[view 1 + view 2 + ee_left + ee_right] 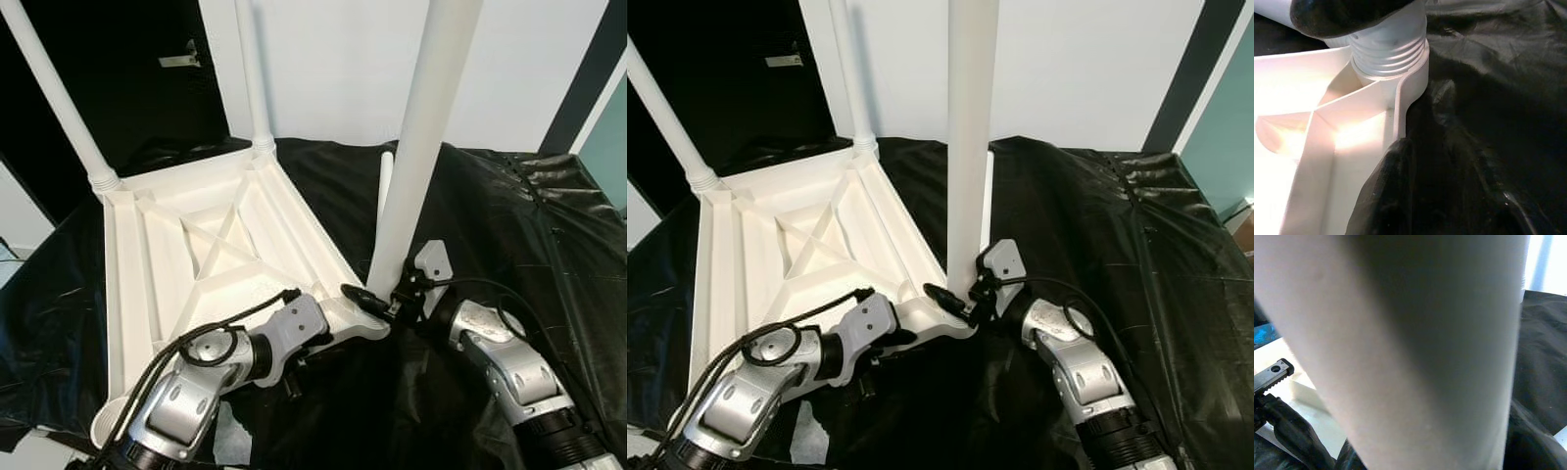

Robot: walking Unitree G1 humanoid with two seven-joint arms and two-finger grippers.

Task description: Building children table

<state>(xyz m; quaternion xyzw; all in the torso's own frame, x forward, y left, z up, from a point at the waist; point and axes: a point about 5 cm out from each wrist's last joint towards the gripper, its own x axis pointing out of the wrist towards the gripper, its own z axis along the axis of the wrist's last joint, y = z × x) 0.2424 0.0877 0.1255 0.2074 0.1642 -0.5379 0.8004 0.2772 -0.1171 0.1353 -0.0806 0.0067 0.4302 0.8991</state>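
Observation:
A white plastic table [176,255] lies upside down on a black sheet. Two legs [54,98] [253,78] stand screwed into its far corners. A third leg [421,137] stands upright in the near right corner, its threaded base [1388,49] seated in the socket. My right gripper [384,297] is shut on this leg just above the base; the leg [1415,357] looms close in the right wrist view. My left gripper [328,338] is open at the table's near rim beside that corner. A fourth leg [385,181] lies on the sheet behind.
The black sheet [509,225] covers the whole work surface and is wrinkled on the right. A white wall [333,69] rises behind, with a dark opening [137,88] at the far left. A white scrap [230,441] lies near my left arm.

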